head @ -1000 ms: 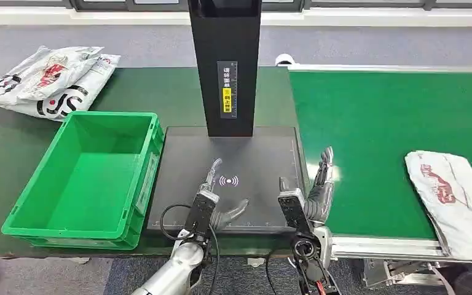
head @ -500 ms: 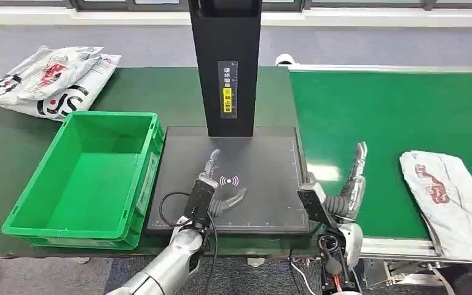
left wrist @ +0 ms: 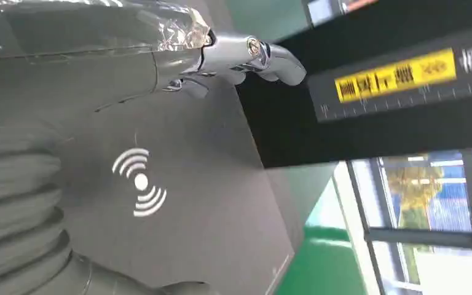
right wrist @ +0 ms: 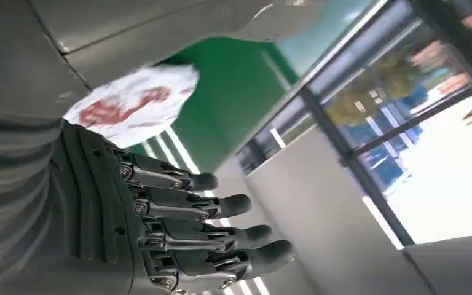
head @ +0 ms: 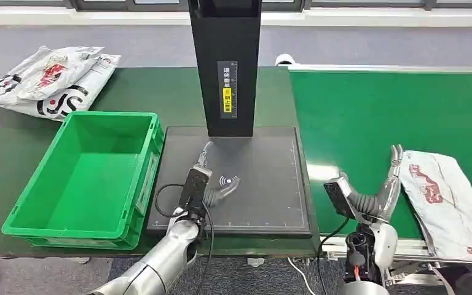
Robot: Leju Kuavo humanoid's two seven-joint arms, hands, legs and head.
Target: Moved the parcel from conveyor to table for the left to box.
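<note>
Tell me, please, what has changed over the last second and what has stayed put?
The right robot hand has swung right across the conveyor, open, and its fingertips now reach the edge of the parcel, which has drifted slightly left. The left robot hand edged a little back over the black pad, open. The green box stayed empty.

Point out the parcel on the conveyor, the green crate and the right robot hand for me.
parcel (head: 445,196): head view, on the middle of the white bag.
green crate (head: 83,178): head view, on its bare inner floor.
right robot hand (head: 381,196): head view, on the middle of the hand, beside the parcel.
</note>
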